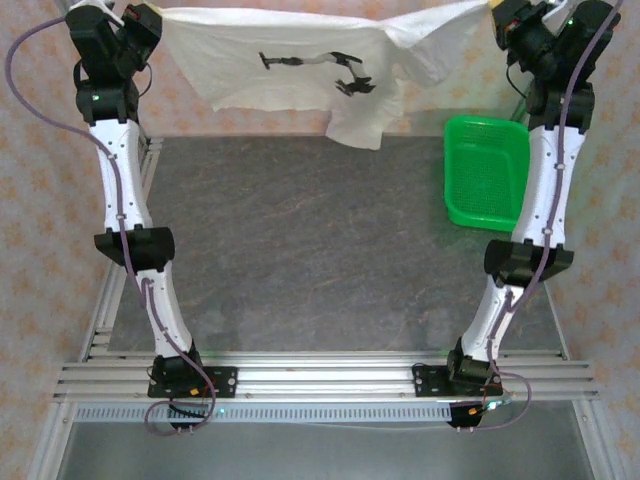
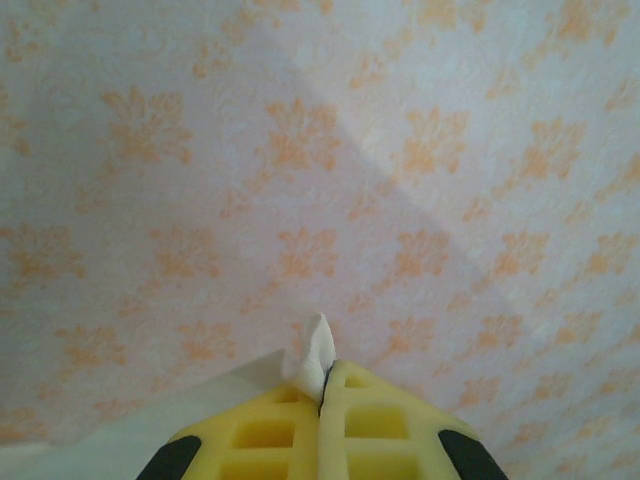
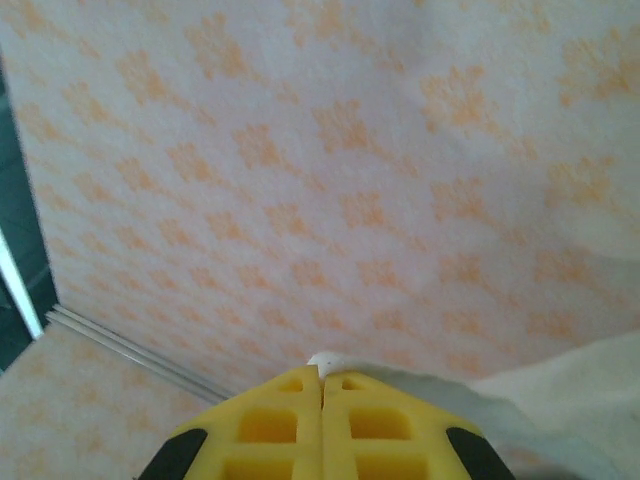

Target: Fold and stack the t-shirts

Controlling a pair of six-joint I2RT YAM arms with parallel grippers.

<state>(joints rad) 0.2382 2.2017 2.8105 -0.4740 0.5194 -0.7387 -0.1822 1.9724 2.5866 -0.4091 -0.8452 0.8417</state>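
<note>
The big dark table [image 1: 320,260] fills the middle of the top view. The white t-shirt [image 1: 300,65] hangs spread out along the top edge, with its black marks showing. The green basket [image 1: 485,175] sits at the right. The left gripper [image 2: 325,370] and the right gripper [image 3: 322,375] each pinch a shirt corner tight.

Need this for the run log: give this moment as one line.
left fingers: shut on t-shirt | right fingers: shut on t-shirt | t-shirt: stretched between arms, raised, print visible | green basket: on table, far right
</note>
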